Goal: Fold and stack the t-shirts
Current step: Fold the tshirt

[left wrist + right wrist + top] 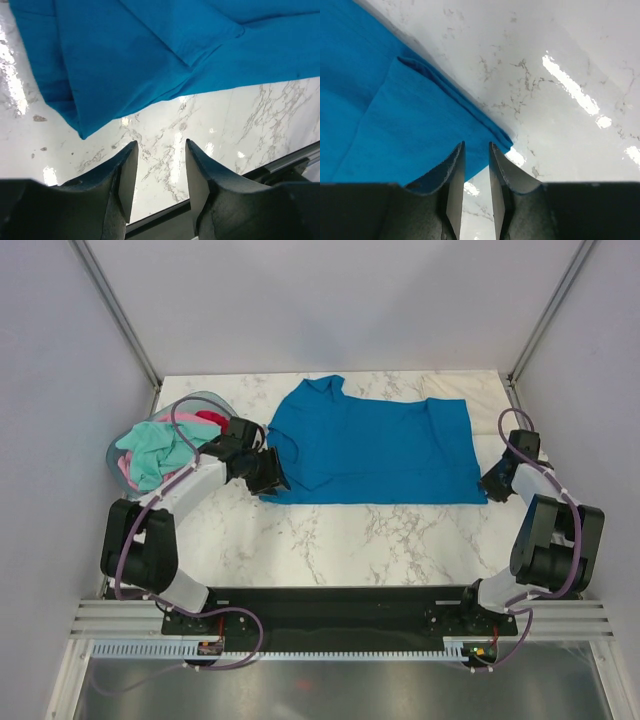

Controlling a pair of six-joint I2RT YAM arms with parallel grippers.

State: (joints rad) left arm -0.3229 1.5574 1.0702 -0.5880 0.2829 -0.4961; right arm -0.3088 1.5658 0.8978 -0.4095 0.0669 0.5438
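Blue t-shirt (375, 450) lies spread on table (350, 535); other shirts (150, 455) heaped in basket (203, 398) at L. L claw (160, 145) released, empty, just off shirt's L edge. R claw (476, 145) narrowly parted, nothing betw. fingers, at shirt's R corner.

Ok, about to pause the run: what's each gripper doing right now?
Left gripper: open, empty, near the bright blue cloth t-shirt.
Right gripper: slightly open at that shirt's corner, holding nothing.

The blue t-shirt (380, 445) is soft matt cloth; the marble-patterned table (330, 535) is smooth and glossy.
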